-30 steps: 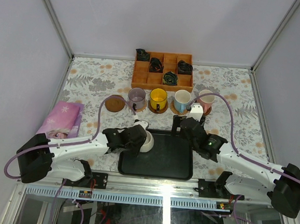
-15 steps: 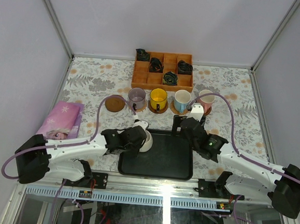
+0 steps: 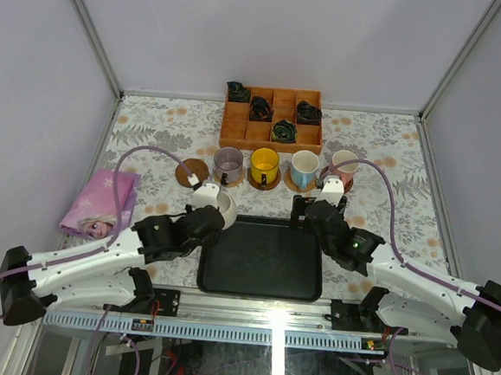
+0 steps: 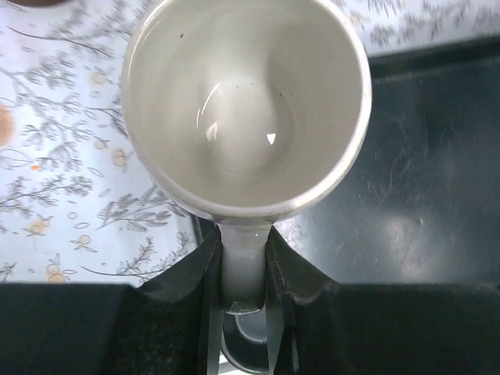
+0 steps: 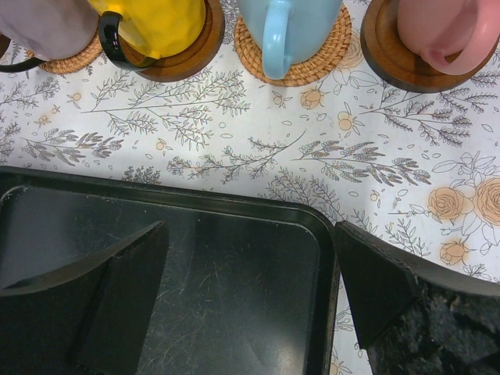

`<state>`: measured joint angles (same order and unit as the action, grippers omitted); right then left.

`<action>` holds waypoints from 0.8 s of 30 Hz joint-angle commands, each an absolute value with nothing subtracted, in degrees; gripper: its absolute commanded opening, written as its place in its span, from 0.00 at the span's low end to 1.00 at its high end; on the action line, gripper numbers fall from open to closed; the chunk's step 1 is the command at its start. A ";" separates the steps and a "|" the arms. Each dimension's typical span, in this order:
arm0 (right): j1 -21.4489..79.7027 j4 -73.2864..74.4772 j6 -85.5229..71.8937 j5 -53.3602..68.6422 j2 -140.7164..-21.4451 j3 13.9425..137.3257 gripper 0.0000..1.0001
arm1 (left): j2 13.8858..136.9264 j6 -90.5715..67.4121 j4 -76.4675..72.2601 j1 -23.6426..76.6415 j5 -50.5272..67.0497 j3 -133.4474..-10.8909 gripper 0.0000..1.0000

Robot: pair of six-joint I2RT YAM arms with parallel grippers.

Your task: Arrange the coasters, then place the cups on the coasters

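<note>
My left gripper is shut on the handle of the cream-white cup, which hangs upright and empty over the tray's far left corner. One dark coaster lies bare, farther away and to the left. The purple cup, yellow cup, blue cup and pink cup stand in a row, each on a coaster. My right gripper is open above the tray's far right corner, nothing between its fingers, short of the blue cup.
A black tray lies between the arms. At the back stands a wooden compartment box with dark items in it. A pink picture pouch lies at the left. Walls close in three sides.
My left gripper closed on the white cup's handle, lifted it off the tray and carried it left and away from the arm bases. The right arm barely shifted.
</note>
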<state>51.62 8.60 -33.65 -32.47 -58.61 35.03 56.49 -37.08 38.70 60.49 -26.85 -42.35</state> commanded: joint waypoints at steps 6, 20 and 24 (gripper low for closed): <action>51.13 6.21 -32.79 -34.54 -59.66 35.28 0.93 | 48.35 -41.74 36.47 59.09 -49.81 -42.42 0.00; 51.12 3.77 -30.73 -34.57 -61.83 35.84 0.93 | 46.90 -22.23 14.00 35.84 -36.69 -36.36 0.00; 51.15 3.74 -30.38 -35.23 -61.25 36.00 0.93 | 51.42 -18.74 6.89 29.25 -28.91 -35.31 0.00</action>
<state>51.62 6.46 -31.40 -32.49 -61.89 34.96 48.73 -25.02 23.64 34.06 -36.42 -35.59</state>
